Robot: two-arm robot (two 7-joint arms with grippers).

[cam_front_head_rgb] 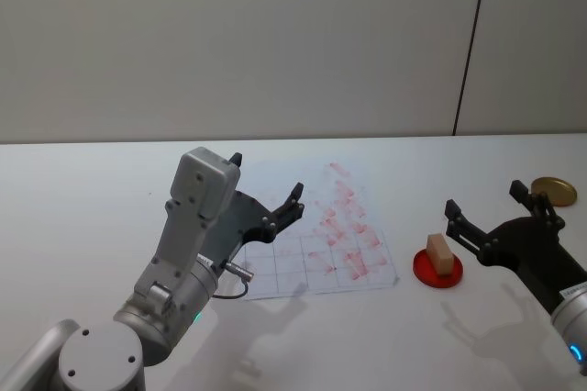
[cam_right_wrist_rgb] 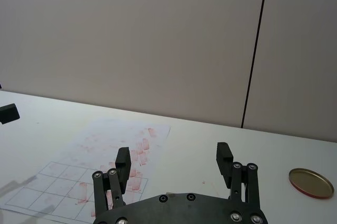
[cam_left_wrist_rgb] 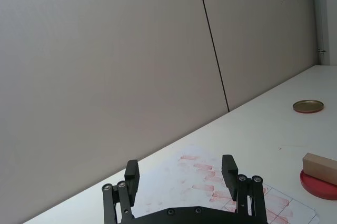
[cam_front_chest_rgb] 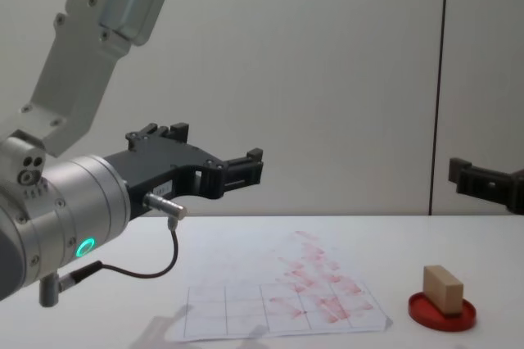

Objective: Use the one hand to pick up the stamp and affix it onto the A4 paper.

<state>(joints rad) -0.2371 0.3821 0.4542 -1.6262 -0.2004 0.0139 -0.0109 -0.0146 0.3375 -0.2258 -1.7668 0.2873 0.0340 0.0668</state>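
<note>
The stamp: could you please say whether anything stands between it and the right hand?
Nothing visible does: the open right hand hovers above and right of the stamp, which rests on the red ink pad.

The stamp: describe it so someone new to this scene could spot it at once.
On the white table, look right of the red-smudged A4 paper to the flat red ink pad. The stamp is the small tan wooden block standing on that pad. It alone is wooden and block-shaped; the gold lid farther back is flat and round.
</note>
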